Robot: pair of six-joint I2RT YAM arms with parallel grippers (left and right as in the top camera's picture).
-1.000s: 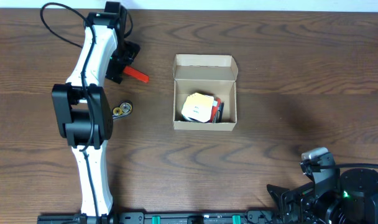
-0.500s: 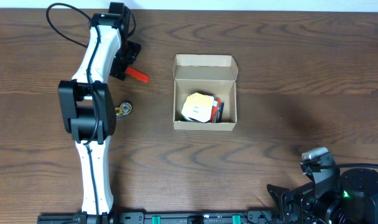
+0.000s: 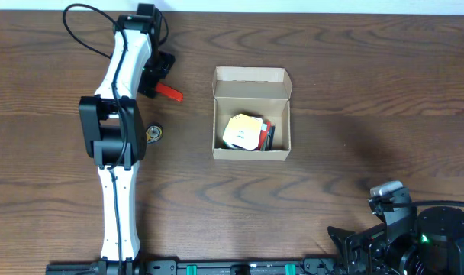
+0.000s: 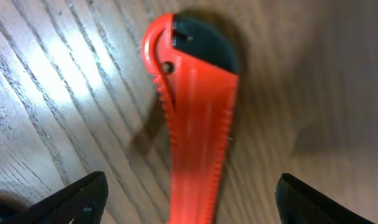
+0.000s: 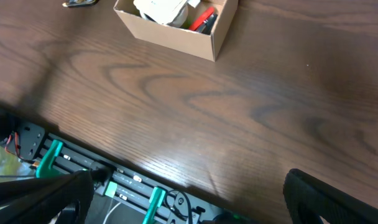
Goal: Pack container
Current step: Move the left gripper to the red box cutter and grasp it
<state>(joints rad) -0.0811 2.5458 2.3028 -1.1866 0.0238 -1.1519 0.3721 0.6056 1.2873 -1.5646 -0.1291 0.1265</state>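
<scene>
— Claws first?
— Left gripper (image 4: 192, 200) is spread wide, astride a red cutter (image 4: 198, 124) without touching it. Right gripper (image 5: 189, 196) gapes empty at the near edge.
— And the container (image 3: 251, 154)?
— Plain tan cardboard, mid-table, flap raised on the far side — a pale roll (image 3: 242, 131) and something red inside. Open wood lies to its right.

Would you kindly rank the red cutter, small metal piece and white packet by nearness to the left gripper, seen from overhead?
1. Red cutter, right at the open left gripper.
2. Small metal piece, lower in the view.
3. White packet, inside the box, well to the right.
</scene>
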